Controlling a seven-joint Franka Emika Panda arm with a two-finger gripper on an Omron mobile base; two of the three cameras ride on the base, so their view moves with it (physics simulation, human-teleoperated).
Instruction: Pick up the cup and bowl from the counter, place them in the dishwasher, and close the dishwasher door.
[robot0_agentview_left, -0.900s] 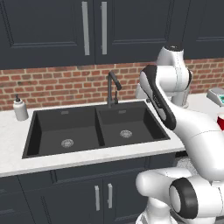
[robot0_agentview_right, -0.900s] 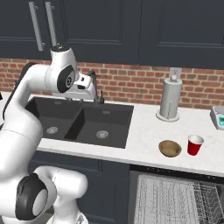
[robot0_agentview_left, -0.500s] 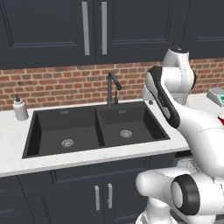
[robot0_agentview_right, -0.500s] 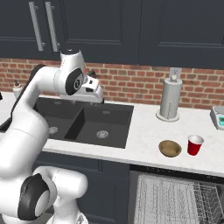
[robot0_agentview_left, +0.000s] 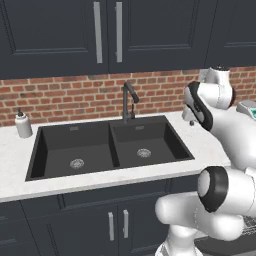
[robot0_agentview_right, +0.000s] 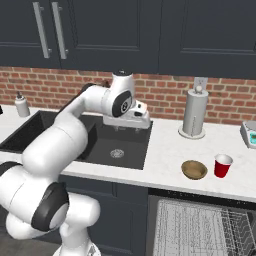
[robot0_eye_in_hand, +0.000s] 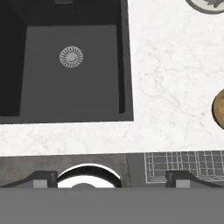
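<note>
The tool (robot0_agentview_right: 135, 125) hangs above the surface (robot0_agentview_right: 165, 150) at the right rim of the black sink (robot0_agentview_right: 107, 145), its tips spread wide and holding nothing. The red cup (robot0_agentview_right: 223, 165) stands upright near the surface's front edge, well to the right of the tool. The brown bowl (robot0_agentview_right: 194, 169) sits just beside the cup on its left, close but apart. Behind them, near the brick wall, a paper-towel roll (robot0_agentview_right: 194, 114) stands upright. Below the front edge under the cup and bowl, the dishwasher (robot0_agentview_right: 200, 227) lies open, its wire rack (robot0_eye_in_hand: 183, 164) exposed. A soap bottle (robot0_agentview_left: 23, 123) stands at the surface's back left corner.
</note>
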